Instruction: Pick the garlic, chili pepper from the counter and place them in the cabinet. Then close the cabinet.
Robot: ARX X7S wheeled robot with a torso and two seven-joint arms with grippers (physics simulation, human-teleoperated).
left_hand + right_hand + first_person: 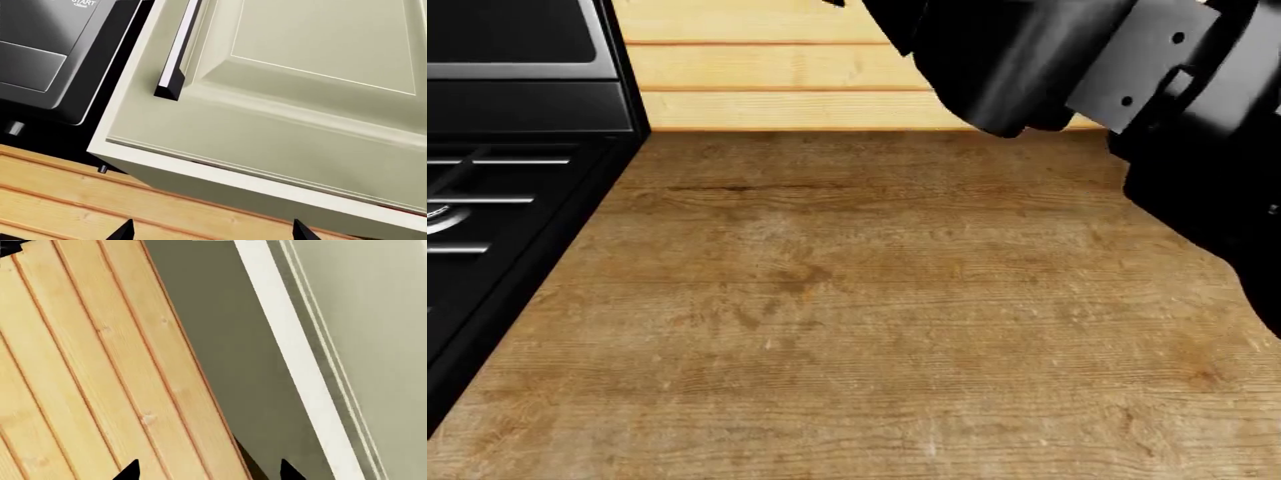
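Both claws spread and empty, the left gripper [210, 231] hovers just below the cabinet [320, 100] door, near its dark handle [177, 55], while the right gripper [207, 471] faces the cabinet's underside. The counter [868, 320] beneath shows neither garlic nor chili pepper; likely only the closing remains.

Matt wood-grain counter [868, 330], smooth painted cabinet door [313, 65], glossy black handle [175, 60]
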